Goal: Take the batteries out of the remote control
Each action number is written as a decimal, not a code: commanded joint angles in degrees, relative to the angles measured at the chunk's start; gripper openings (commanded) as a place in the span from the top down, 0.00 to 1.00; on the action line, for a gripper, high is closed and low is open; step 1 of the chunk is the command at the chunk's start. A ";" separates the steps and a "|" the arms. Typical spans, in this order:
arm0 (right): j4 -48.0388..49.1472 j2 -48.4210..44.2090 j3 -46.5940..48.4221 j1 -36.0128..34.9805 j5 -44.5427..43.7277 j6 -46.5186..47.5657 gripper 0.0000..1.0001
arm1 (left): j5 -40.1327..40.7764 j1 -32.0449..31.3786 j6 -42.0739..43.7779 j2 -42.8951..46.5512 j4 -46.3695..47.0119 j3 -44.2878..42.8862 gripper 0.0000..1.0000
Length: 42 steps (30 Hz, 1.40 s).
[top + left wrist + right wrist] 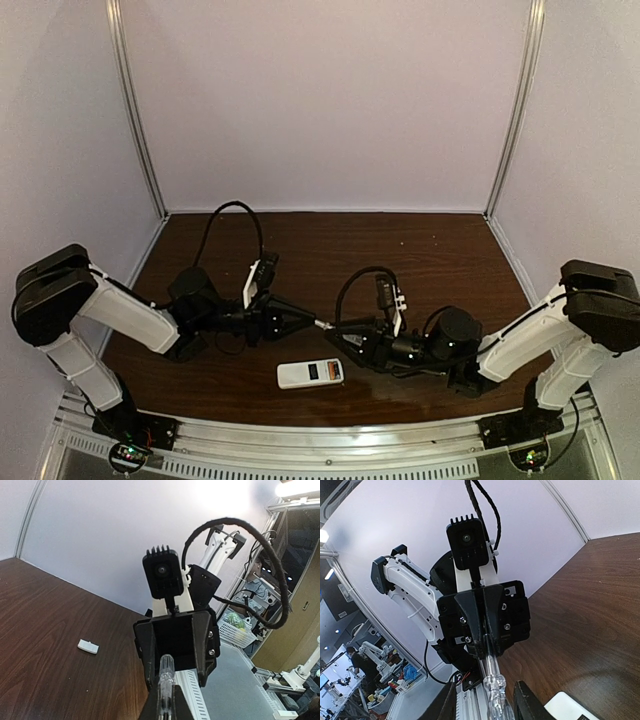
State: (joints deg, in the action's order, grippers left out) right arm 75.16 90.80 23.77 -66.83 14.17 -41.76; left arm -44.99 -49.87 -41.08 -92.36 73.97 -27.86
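The white remote control [310, 374] lies back up near the table's front edge; its dark recess shows an orange battery [326, 371]. A corner of the remote shows in the right wrist view [570, 706]. My left gripper [303, 322] [167, 702] is shut on the thin shaft of a screwdriver [322, 326], above the table and behind the remote. Its clear handle [492, 685] [165, 672] points at my right gripper [342, 335] [487, 702]. That gripper is open, with its fingers on either side of the handle and not touching it.
A small flat white square piece [88, 646] lies on the brown table [420, 260] off to one side. White walls close the back and sides. A metal rail [330, 445] runs along the front edge.
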 commanded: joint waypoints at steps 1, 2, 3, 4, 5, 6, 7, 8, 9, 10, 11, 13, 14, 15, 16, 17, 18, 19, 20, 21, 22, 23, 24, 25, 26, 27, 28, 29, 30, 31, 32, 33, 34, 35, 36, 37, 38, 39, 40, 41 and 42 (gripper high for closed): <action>4.02 1.33 1.45 0.18 1.36 -0.56 0.61 | 1.21 0.51 0.37 1.27 16.05 1.47 1.00; 4.22 1.57 1.64 0.14 1.43 -0.64 0.62 | 1.29 0.52 0.38 1.42 16.07 1.55 1.00; 4.38 1.81 1.85 0.14 1.54 -0.73 0.64 | 1.26 0.48 0.45 1.47 16.02 1.62 1.00; 4.63 2.05 2.03 0.20 1.82 -0.84 0.65 | 1.43 0.47 0.53 1.48 16.04 1.70 1.00; 4.83 2.27 2.26 0.14 1.84 -0.95 0.65 | 1.52 0.47 0.56 1.55 16.10 1.81 1.00; 4.95 2.36 2.38 0.15 1.88 -1.00 0.66 | 1.57 0.47 0.56 1.56 16.18 1.84 1.00; 5.07 2.47 2.42 0.18 1.79 -1.04 0.68 | 1.57 0.49 0.63 1.63 16.20 1.90 1.00; 5.31 2.63 2.42 0.20 1.74 -1.13 0.69 | 1.67 0.47 0.65 1.69 16.39 2.05 1.00; 5.60 2.73 2.42 0.15 1.72 -1.18 0.69 | 1.81 0.52 0.65 1.80 16.58 2.16 1.00; 5.94 2.85 2.35 0.16 1.63 -1.20 0.69 | 1.88 0.48 0.65 1.83 16.78 2.31 1.00; 6.56 3.01 2.27 0.13 1.59 -1.41 0.69 | 2.11 0.47 0.65 1.87 16.96 2.48 1.00; 7.59 3.51 2.25 0.13 1.69 -1.84 0.69 | 2.27 0.48 0.57 1.91 17.52 2.78 1.00; 8.01 3.78 2.32 0.18 1.73 -1.98 0.67 | 2.28 0.47 0.49 1.92 17.83 2.87 1.00; 8.43 4.13 2.40 0.14 1.81 -2.19 0.65 | 2.32 0.49 0.48 1.92 18.20 3.08 1.00; 8.88 4.43 2.36 0.18 1.85 -2.50 0.63 | 2.26 0.52 0.41 1.92 18.63 3.22 1.00; 9.29 4.72 2.47 0.16 1.89 -2.65 0.61 | 2.25 0.53 0.44 1.98 19.11 3.43 1.00; 9.65 5.03 2.57 0.18 1.97 -2.91 0.58 | 2.26 0.48 0.40 2.07 19.71 3.64 1.00; 9.86 5.20 2.65 0.16 1.98 -3.09 0.56 | 2.23 0.54 0.43 2.09 20.29 3.89 1.00; 9.96 5.44 2.80 0.18 2.02 -3.31 0.55 | 2.17 0.48 0.44 2.17 20.85 4.21 1.00; 10.15 5.62 2.85 0.20 2.04 -3.56 0.54 | 2.07 0.47 0.62 2.25 21.51 4.48 1.00; 10.49 5.81 2.86 0.13 2.07 -3.84 0.54 | 2.02 0.48 0.71 2.33 21.93 4.73 1.00; 11.25 6.08 2.93 0.20 2.27 -4.19 0.53 | 1.95 0.52 0.86 2.35 22.55 5.06 1.00; 11.81 6.32 2.90 0.21 2.41 -4.55 0.53 | 1.82 0.48 0.96 2.36 23.18 5.26 1.00; 12.46 6.46 3.06 0.14 2.71 -4.90 0.54 | 1.75 0.47 1.12 2.36 23.63 5.53 1.00; 13.00 6.71 3.17 0.14 2.89 -5.24 0.54 | 1.75 0.47 1.30 2.37 24.07 5.70 1.00; 13.48 7.02 3.30 0.19 3.14 -5.61 0.55 | 1.75 0.52 1.41 2.36 24.49 5.89 1.00; 13.99 7.35 3.52 0.19 3.31 -6.07 0.56 | 1.71 0.48 1.58 2.36 24.74 6.01 1.00; 14.64 7.67 3.77 0.17 3.64 -6.44 0.57 | 1.81 0.47 1.73 2.51 24.86 6.15 1.00; 15.24 8.04 3.94 0.20 3.74 -6.83 0.58 | 1.79 0.47 1.93 2.47 24.96 6.21 1.00; 15.78 8.40 4.19 0.15 3.92 -7.24 0.59 | 1.83 0.47 2.07 2.51 25.17 6.31 1.00; 16.19 8.83 4.40 0.18 4.12 -7.71 0.59 | 1.98 0.47 2.11 2.53 25.31 6.46 1.00; 16.52 9.12 4.58 0.16 4.19 -8.07 0.60 | 2.13 0.47 2.26 2.65 25.34 6.62 1.00; 16.66 9.42 4.81 0.18 4.34 -8.31 0.60 | 2.37 0.47 2.38 2.82 25.34 6.84 1.00; 16.74 9.73 5.01 0.22 4.47 -8.49 0.60 | 2.66 0.47 2.53 3.06 25.34 6.99 1.00; 16.98 9.96 5.13 0.23 4.54 -8.65 0.60 | 2.91 0.47 2.66 3.33 25.34 7.29 1.00; 17.24 10.12 5.08 0.17 4.52 -8.80 0.61 | 3.16 0.47 2.79 3.56 25.34 7.48 1.00; 17.47 10.32 5.06 0.17 4.47 -8.78 0.62 | 3.30 0.47 2.99 3.77 25.28 7.62 1.00; 17.55 10.47 5.10 0.14 4.46 -8.78 0.64 | 3.48 0.52 3.14 4.01 25.15 7.80 1.00; 17.51 10.53 5.19 0.18 4.50 -8.78 0.66 | 3.66 0.48 3.33 4.14 24.90 7.84 1.00; 17.43 10.58 5.27 0.19 4.55 -8.78 0.68 | 3.75 0.52 3.50 4.24 24.62 7.83 1.00; 17.37 10.57 5.34 0.19 4.62 -8.79 0.70 | 3.89 0.49 3.61 4.14 24.34 7.74 1.00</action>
State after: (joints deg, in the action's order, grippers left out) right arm 76.18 100.64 27.94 -66.83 18.13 -50.00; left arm -42.15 -49.80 -39.09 -89.43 74.11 -20.73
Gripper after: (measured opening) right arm 0.327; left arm 0.045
